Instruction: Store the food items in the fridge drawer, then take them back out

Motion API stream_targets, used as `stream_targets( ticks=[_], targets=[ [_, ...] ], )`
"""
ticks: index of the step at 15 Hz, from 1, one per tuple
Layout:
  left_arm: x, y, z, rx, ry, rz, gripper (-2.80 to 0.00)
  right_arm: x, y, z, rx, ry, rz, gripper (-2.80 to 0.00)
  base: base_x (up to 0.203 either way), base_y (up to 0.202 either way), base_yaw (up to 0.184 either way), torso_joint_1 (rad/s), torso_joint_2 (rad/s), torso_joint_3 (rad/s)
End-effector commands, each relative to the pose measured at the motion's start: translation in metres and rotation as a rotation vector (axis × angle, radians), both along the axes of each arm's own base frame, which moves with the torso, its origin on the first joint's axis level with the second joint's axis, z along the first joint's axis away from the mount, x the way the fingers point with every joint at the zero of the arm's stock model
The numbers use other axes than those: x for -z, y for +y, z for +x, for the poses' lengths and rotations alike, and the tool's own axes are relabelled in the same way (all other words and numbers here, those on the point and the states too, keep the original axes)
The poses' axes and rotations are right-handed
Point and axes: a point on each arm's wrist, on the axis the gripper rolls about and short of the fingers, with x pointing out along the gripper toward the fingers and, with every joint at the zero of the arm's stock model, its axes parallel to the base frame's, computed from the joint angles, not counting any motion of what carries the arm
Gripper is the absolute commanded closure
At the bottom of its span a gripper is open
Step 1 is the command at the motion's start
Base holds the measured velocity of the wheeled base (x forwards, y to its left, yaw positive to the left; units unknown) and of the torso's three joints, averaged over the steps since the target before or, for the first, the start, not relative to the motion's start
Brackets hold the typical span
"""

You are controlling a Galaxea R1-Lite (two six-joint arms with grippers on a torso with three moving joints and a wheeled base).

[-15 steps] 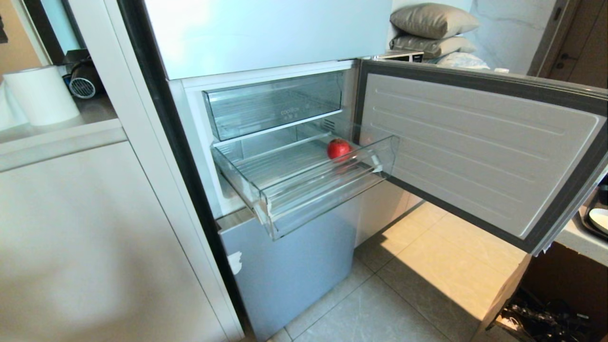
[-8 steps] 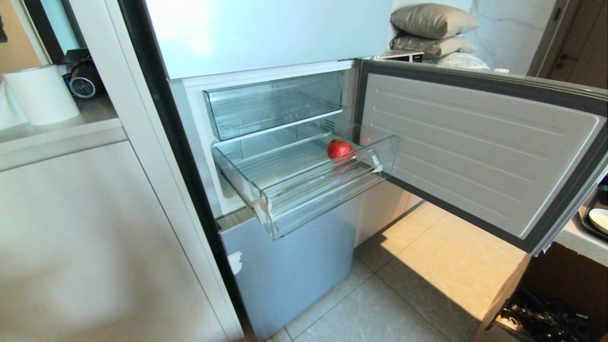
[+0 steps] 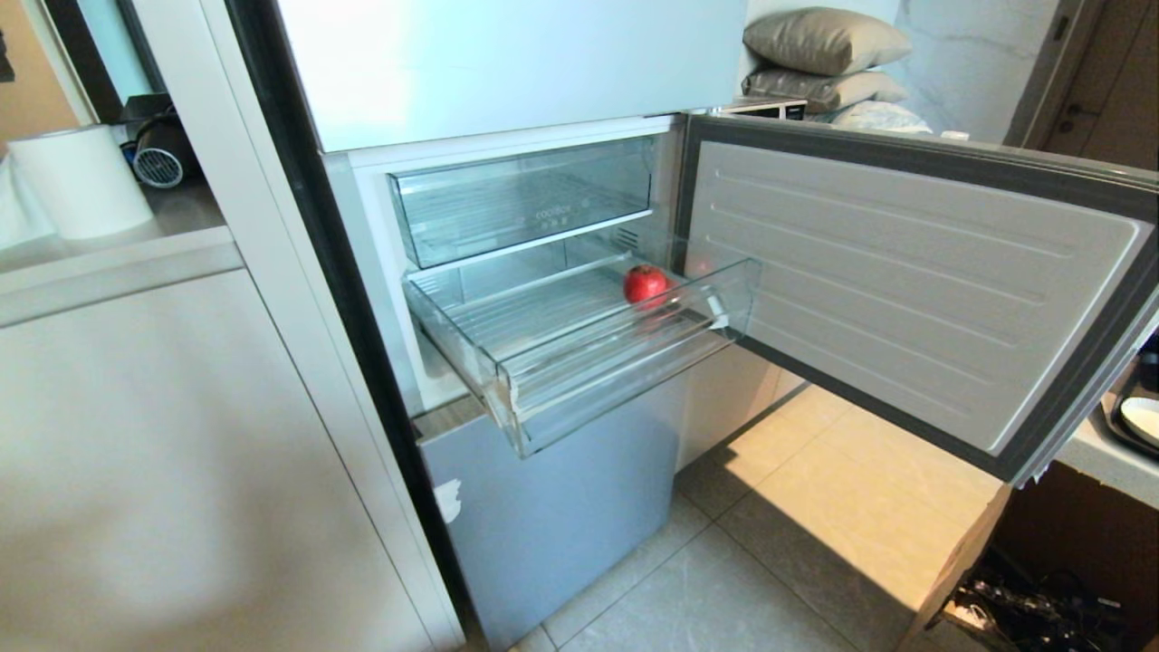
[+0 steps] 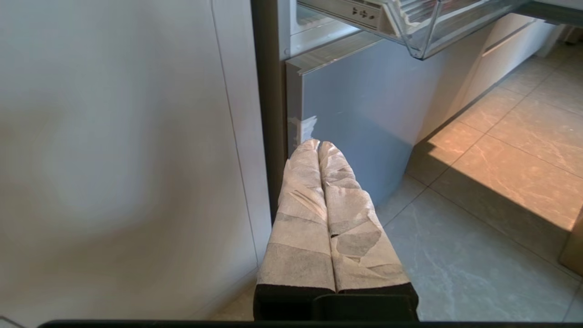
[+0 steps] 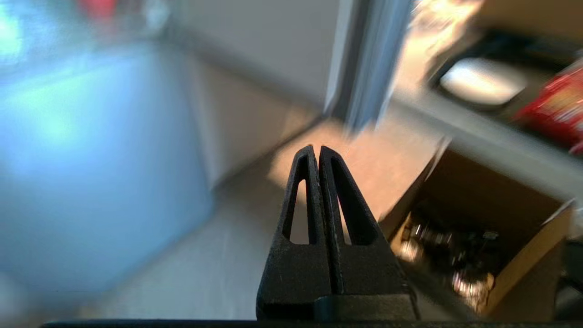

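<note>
One round red fruit (image 3: 646,284) lies at the back right of the fridge drawer (image 3: 634,362), which stands pulled out of the open fridge. Neither arm shows in the head view. My left gripper (image 4: 318,143), its fingers wrapped in pale tape, is shut and empty. It hangs low in front of the grey lower fridge door (image 4: 364,114), below the drawer's corner (image 4: 423,32). My right gripper (image 5: 316,148) is shut with nothing in it, over the floor between the fridge and a cardboard box (image 5: 478,237). Its view is blurred.
The fridge door (image 3: 905,272) stands wide open to the right. A clear bin with faint lettering (image 3: 525,199) sits above the drawer. A counter with a dish (image 3: 1143,421) is at the right, over the cardboard box (image 3: 1023,589). A blurred red thing (image 5: 555,109) lies on that counter.
</note>
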Motion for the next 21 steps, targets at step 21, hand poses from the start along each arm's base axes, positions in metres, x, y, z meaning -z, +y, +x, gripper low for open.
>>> stream_targets(
  ticks=[21],
  targets=[
    [0.0,0.0,0.0,0.0,0.001,0.0,0.0,0.051,0.003,-0.024,-0.155,0.207,0.023,0.0,0.0,0.0,0.0,0.0,0.0,0.0]
  ],
)
